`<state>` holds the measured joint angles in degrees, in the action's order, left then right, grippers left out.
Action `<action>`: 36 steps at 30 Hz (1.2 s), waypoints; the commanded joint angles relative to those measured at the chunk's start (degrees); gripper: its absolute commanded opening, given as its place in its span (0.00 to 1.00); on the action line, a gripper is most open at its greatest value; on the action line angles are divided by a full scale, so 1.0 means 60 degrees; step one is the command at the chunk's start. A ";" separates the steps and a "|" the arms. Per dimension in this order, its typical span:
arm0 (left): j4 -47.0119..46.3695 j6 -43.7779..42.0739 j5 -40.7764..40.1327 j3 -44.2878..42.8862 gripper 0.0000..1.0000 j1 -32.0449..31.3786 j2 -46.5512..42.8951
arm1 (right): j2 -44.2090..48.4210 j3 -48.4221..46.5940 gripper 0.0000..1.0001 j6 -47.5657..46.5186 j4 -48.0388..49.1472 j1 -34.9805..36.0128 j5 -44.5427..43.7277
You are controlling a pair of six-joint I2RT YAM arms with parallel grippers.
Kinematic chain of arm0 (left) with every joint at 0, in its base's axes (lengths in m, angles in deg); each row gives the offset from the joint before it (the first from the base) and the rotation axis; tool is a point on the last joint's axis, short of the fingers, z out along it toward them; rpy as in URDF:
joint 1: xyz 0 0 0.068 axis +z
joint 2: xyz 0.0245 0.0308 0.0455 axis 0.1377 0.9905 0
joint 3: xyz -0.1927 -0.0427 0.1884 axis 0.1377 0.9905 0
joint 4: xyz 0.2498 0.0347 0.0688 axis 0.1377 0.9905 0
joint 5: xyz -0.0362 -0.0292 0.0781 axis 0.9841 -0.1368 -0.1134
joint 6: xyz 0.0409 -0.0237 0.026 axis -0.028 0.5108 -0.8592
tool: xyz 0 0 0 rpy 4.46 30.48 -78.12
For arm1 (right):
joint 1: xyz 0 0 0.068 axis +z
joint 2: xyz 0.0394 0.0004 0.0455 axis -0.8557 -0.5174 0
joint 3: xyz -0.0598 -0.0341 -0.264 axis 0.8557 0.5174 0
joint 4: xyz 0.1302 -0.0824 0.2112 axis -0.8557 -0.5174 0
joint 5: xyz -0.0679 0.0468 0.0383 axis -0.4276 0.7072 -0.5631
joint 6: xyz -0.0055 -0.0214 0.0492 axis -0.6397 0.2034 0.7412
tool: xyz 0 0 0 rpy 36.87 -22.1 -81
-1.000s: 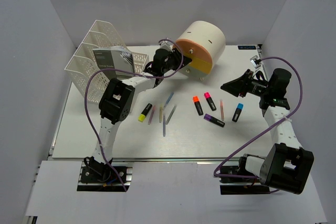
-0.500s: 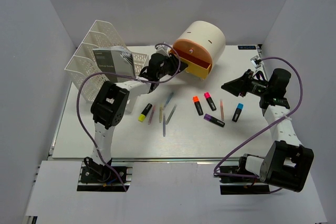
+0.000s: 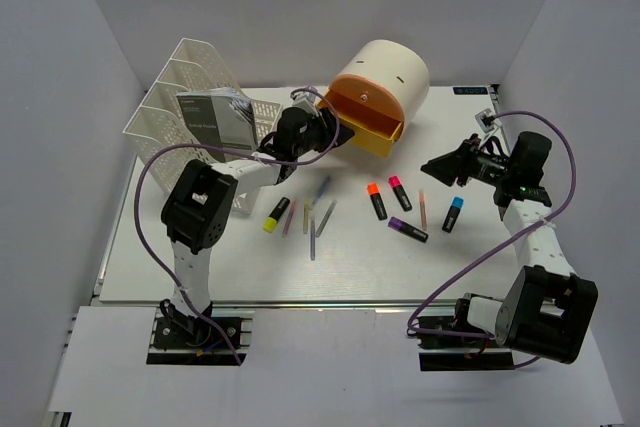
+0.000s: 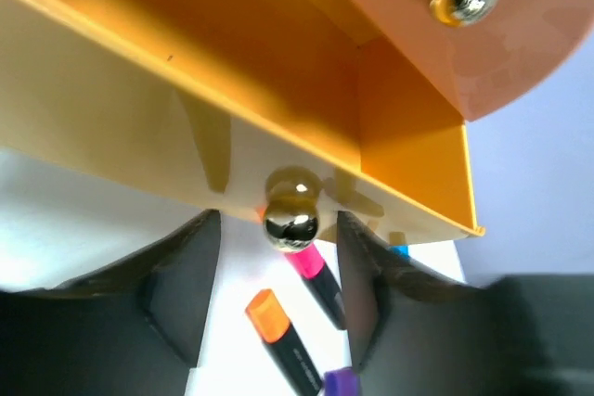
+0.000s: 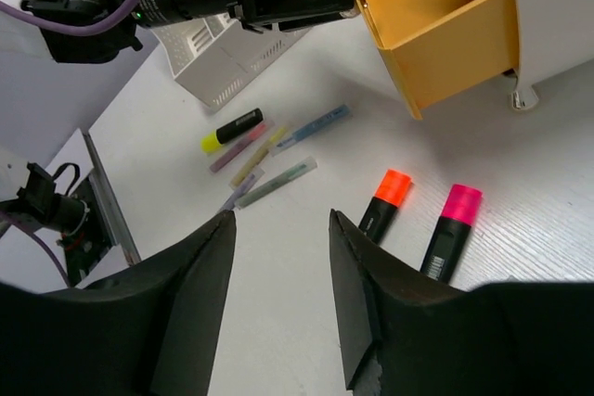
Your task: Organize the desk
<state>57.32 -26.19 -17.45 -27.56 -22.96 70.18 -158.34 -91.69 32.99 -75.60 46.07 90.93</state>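
Note:
The white desk [image 3: 200, 267] holds yellow [image 3: 276, 214], orange [image 3: 376, 200], pink [image 3: 400, 192], purple [image 3: 408, 230] and blue [image 3: 453, 214] highlighters and several thin pastel pens [image 3: 312, 219]. The cream drawer unit [image 3: 390, 67] lies at the back with its yellow drawer [image 3: 372, 129] pulled out and empty. My left gripper [image 3: 325, 134] is open, its jaws on either side of the drawer's metal knob [image 4: 290, 220] without touching it. My right gripper [image 3: 440, 161] is open and empty, held above the desk on the right; the orange highlighter [image 5: 385, 201] and pink highlighter [image 5: 450, 229] lie below it.
A white mesh file rack [image 3: 180, 97] with a grey booklet [image 3: 215, 119] stands at the back left, beside my left arm. Grey walls close in the desk on three sides. The orange upper drawer [image 3: 362, 97] is shut.
The yellow drawer has slid out of the unit as my left gripper drew back to the left. The right arm has not moved.

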 commanded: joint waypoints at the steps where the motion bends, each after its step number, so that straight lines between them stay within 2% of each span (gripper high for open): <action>1: 0.0558 -0.0245 0.0039 -0.0188 0.65 -0.0011 -0.0607 | -0.0088 -0.0246 0.54 -0.0900 -0.0545 0.0064 -0.0234; 4: 0.0749 -0.0348 0.0009 -0.0262 0.73 -0.0011 -0.0738 | -0.0103 -0.0378 0.58 -0.1382 -0.0912 0.0239 -0.0497; 11: 0.1949 -0.1137 -0.0239 -0.0204 0.79 -0.0011 -0.1660 | -0.0249 -0.0715 0.63 -0.2585 -0.1908 0.0708 -0.1316; 14: 0.2536 -0.1489 -0.0429 0.0015 0.79 -0.0011 -0.2421 | -0.0293 -0.0803 0.63 -0.3052 -0.2171 0.1000 -0.1697; 19: 0.3224 -0.2105 -0.0752 0.1155 0.77 -0.0011 -0.4176 | -0.0527 -0.0993 0.57 -0.4034 -0.2698 0.1469 -0.2606; 23: 0.4290 -0.2865 -0.0694 0.1934 0.69 -0.0011 -0.5452 | -0.0688 -0.1359 0.52 -0.5219 -0.3633 0.2114 -0.3498; 26: 0.4849 -0.3625 -0.0752 0.2534 0.50 -0.0011 -0.6595 | -0.0776 -0.1404 0.50 -0.6421 -0.4351 0.2904 -0.4040; 27: 0.4953 -0.3832 -0.0781 0.2695 0.40 -0.0011 -0.6873 | -0.0806 -0.1390 0.50 -0.7004 -0.4543 0.3109 -0.4217; 30: 0.5231 -0.4653 -0.0986 0.3340 0.34 -0.0011 -0.7870 | -0.0996 -0.1317 0.54 -0.7841 -0.5143 0.3737 -0.5066; 31: 0.5261 -0.5003 -0.1045 0.3501 0.35 -0.0011 -0.8090 | -0.1025 -0.1273 0.56 -0.7960 -0.5218 0.3842 -0.5271; 33: 0.5233 -0.5240 -0.1336 0.3984 0.50 -0.0011 -0.8574 | -0.1157 -0.1054 0.60 -0.8108 -0.5248 0.4221 -0.5945; 34: 0.5174 -0.5357 -0.1483 0.4131 0.66 -0.0127 -0.8735 | -0.1244 -0.0980 0.62 -0.8152 -0.5248 0.4296 -0.6382; 36: 0.4867 -0.5474 -0.1296 0.4556 0.73 -0.0128 -0.9087 | -0.1333 -0.0790 0.67 -0.8123 -0.5147 0.4574 -0.6838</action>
<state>86.61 -54.93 -24.14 -2.73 -23.31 18.31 -165.84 -97.66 -12.03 -104.91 71.70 57.20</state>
